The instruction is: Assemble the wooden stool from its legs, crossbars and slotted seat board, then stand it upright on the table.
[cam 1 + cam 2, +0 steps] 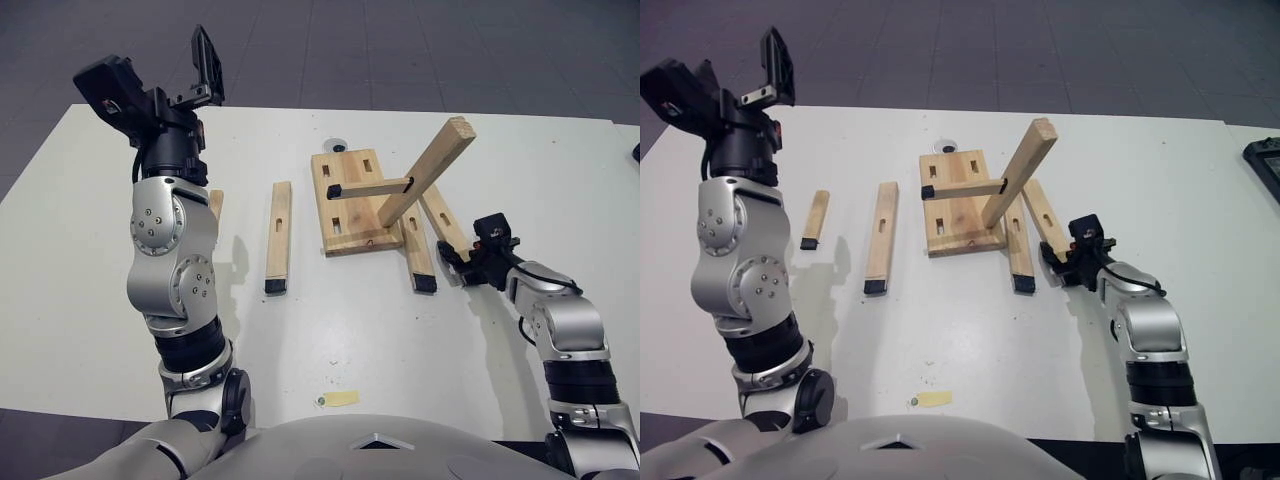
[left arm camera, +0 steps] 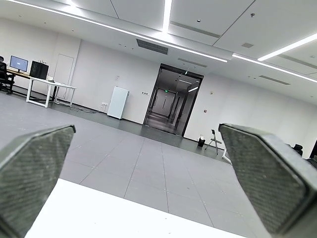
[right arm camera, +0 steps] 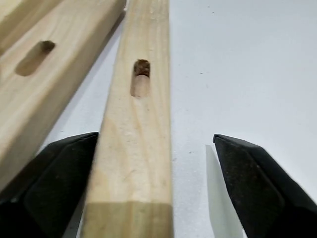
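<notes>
One loose leg (image 3: 141,124) flat on worktop (image 1: 400,350), right of seat board (image 1: 345,215). Right gripper (image 3: 153,178) spread astride its end, off-centre, so closing might shove it into neighbour leg (image 1: 418,255). Left gripper (image 2: 143,148) spread, empty, up high.

I work in a big, open hall, part office and part lab. Beyond my raised left hand (image 2: 146,148) a wide grey tiled floor (image 2: 148,163) runs to plain white walls (image 2: 99,74). Long strip lights (image 2: 166,12) and an air vent (image 2: 152,46) sit in the panelled ceiling (image 2: 223,25). Far beyond my hand, off to one side, a desk (image 2: 47,89) carries a monitor (image 2: 19,63). A white cabinet (image 2: 118,102) stands near a dark doorway (image 2: 173,101) that opens on a lit corridor (image 2: 166,106), with a chair (image 2: 216,141) close by. Below my hand lies a plain white surface (image 1: 400,350).
</notes>
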`<state>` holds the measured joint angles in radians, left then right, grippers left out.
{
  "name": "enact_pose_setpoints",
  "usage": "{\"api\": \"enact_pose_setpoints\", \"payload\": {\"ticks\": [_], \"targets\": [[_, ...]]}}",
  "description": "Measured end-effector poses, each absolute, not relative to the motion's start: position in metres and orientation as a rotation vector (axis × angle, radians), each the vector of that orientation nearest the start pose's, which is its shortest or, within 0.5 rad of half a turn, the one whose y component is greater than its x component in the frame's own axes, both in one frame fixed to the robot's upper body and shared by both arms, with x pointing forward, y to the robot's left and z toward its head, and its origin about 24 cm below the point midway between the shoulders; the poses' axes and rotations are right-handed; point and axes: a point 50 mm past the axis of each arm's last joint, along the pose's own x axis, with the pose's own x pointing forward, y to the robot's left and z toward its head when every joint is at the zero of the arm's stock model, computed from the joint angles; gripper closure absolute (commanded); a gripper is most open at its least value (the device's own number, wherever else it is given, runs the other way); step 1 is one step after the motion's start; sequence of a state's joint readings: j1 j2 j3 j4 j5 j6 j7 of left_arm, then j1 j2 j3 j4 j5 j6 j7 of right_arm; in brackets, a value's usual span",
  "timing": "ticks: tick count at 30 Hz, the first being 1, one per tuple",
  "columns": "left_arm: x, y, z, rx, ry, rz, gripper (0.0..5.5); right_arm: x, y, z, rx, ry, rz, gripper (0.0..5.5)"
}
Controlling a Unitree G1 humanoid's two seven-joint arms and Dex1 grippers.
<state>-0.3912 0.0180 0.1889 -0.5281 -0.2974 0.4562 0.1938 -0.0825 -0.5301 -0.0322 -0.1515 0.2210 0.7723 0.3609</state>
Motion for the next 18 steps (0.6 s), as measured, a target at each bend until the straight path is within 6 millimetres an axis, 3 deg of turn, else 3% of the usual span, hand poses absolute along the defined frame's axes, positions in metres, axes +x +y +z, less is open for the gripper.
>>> {"api": "enact_pose_setpoints", "payload": {"ticks": [10, 18], "targets": [[0.273, 0.163, 0.21, -0.291, -0.389, 0.089, 0.1, 0.26, -0.232, 0.069, -0.174, 0.74, 0.32, 3.41], [0.274, 0.161, 0.208, -0.289, -0.356, 0.092, 0.1, 0.264, -0.236, 0.071, -0.119, 0.757, 0.296, 3.44]]}}
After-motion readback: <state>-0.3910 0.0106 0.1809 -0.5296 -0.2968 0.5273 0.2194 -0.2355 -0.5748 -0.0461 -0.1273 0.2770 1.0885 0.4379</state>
